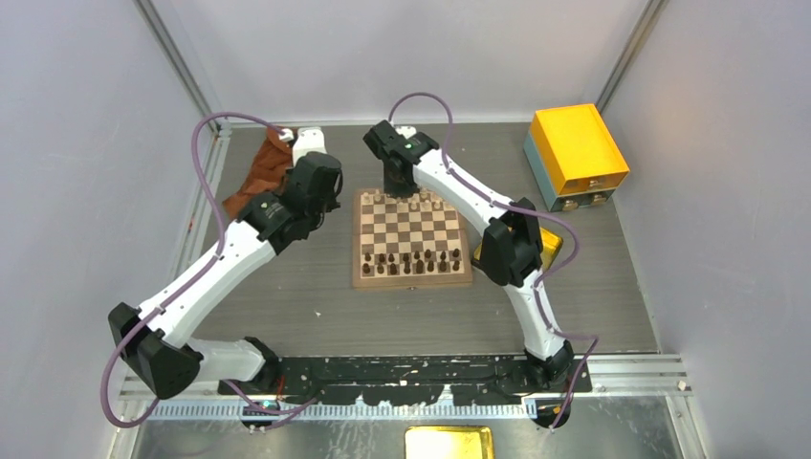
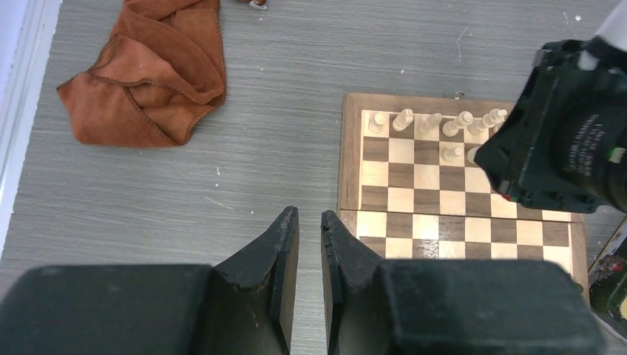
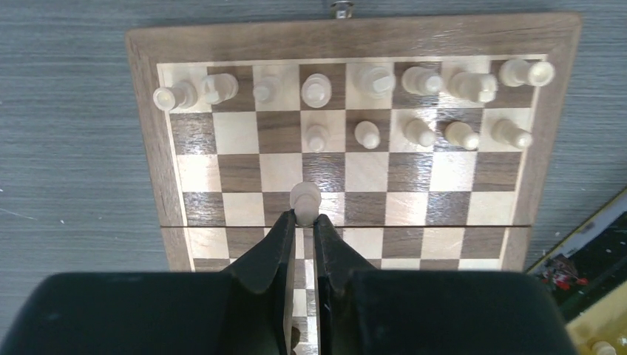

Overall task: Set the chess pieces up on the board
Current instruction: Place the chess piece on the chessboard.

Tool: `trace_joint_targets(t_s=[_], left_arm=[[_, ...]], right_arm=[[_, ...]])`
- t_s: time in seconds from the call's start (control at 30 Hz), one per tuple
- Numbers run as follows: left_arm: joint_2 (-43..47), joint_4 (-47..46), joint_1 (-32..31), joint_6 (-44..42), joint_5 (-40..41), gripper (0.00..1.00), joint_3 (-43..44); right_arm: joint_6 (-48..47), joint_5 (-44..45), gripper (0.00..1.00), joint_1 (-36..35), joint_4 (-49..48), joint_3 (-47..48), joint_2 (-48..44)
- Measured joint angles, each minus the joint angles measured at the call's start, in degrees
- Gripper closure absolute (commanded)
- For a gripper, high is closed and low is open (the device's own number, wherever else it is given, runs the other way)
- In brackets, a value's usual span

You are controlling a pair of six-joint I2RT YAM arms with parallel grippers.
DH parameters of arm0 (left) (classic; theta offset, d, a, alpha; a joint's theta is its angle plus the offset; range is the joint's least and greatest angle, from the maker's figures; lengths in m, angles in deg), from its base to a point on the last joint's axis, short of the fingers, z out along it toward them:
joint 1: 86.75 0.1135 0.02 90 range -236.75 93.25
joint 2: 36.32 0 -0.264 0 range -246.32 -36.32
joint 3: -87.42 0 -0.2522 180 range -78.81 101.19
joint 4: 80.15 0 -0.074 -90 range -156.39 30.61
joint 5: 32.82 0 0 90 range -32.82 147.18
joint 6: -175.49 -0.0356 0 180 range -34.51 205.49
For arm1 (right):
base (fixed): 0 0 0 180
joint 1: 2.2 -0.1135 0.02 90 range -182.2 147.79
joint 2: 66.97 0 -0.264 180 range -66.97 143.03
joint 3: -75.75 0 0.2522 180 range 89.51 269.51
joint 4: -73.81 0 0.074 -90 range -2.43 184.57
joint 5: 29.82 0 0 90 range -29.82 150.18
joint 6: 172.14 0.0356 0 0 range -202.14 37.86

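Left gripper sits pressed together and empty, bottom centre of its view, over the table. The right gripper pinches one piece. In the right-wrist view the board fills the frame, chess pieces line its top rows, and the pinched pawn is mid-frame.

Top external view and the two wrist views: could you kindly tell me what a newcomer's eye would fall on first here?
The square wooden chessboard at the table's middle draws the eye, with pale cream wooden chessmen lined along its far rows. The right hand pinches one pale cream wooden pawn over the board. A crumpled rust-brown cloth lies far left, and a bright orange-yellow box sits far right.
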Motion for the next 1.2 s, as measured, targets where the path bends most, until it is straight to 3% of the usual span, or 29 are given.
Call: trace_joint_targets(t_s=[0.53, 1.2], left_arm=[[3.10, -0.22, 0.07, -0.22, 0.09, 0.82, -2.12], [5.70, -2.75, 0.07, -2.95, -0.57, 0.82, -5.27]], right_arm=[[-1.03, -1.64, 0.99, -2.23, 3.26, 7.63, 8.35], [-1.33, -2.05, 0.99, -1.75, 2.89, 10.23, 13.22]])
